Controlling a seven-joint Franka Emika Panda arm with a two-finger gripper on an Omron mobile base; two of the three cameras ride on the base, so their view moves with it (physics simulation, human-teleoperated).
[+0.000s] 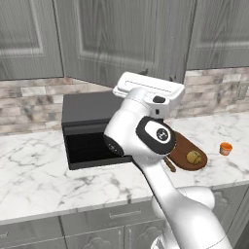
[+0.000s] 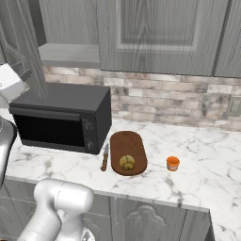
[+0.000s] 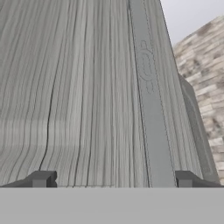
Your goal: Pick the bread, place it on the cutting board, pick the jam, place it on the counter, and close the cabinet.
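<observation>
Bread [image 2: 126, 162] sits on the cutting board [image 2: 128, 143], jam [image 2: 172, 163] on the desk [image 2: 202, 155] just right of the board, so the step in hand looks like closing the cabinet. Cabinet door [image 3: 87, 96] w/ its panelled face is right in front of the hand [image 3: 112, 178], fingertips [image 3: 41, 178] set wide apart, nothing between them. Above the board's left, shelf [image 2: 70, 54] shows open. Next move prob. calls for pushing the door flat-on till shut.
</observation>
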